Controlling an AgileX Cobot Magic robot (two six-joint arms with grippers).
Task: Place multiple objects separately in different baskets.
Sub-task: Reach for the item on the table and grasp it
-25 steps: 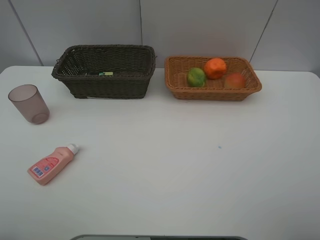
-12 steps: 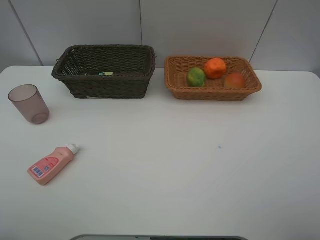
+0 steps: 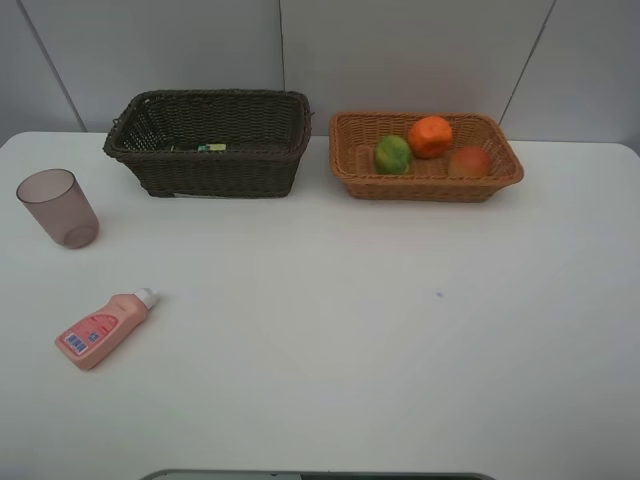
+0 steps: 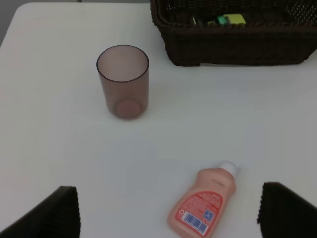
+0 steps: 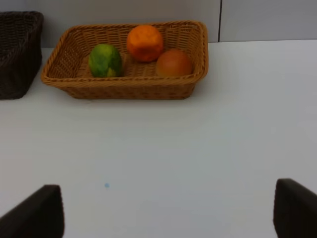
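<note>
- A white desk (image 3: 330, 340) carries two rectangular wicker baskets along its far edge, side by side with a gap between them.
- The dark brown, deeper wicker basket (image 3: 210, 165) stands left of the middle of that edge. Inside, against its far wall, lies a dark object with a green-yellow label (image 4: 227, 20); most of it is hidden by the rim.
- The light orange-tan, shallower wicker basket (image 3: 425, 185) stands right of the middle and holds all three fruits.
- The green-yellow oval fruit (image 3: 392, 154) sits near the basket's centre, and the orange tangerine (image 3: 430, 136) is just beside it, toward the far wall.
- The red-orange round fruit (image 3: 469, 161) lies toward the basket's right end, apparently touching the tangerine.
- A translucent mauve cup (image 3: 57, 207) stands upright close to the desk's left edge.
- A pink white-capped bottle (image 3: 101, 329) lies on its side, nearer the front-left corner, well apart from the cup and both baskets.
- The left gripper (image 4: 168, 208) hangs short of the bottle and cup, jaws spread wide and released.
- The right gripper (image 5: 168, 210) hangs over bare desk in front of the tan basket, likewise released.
</note>
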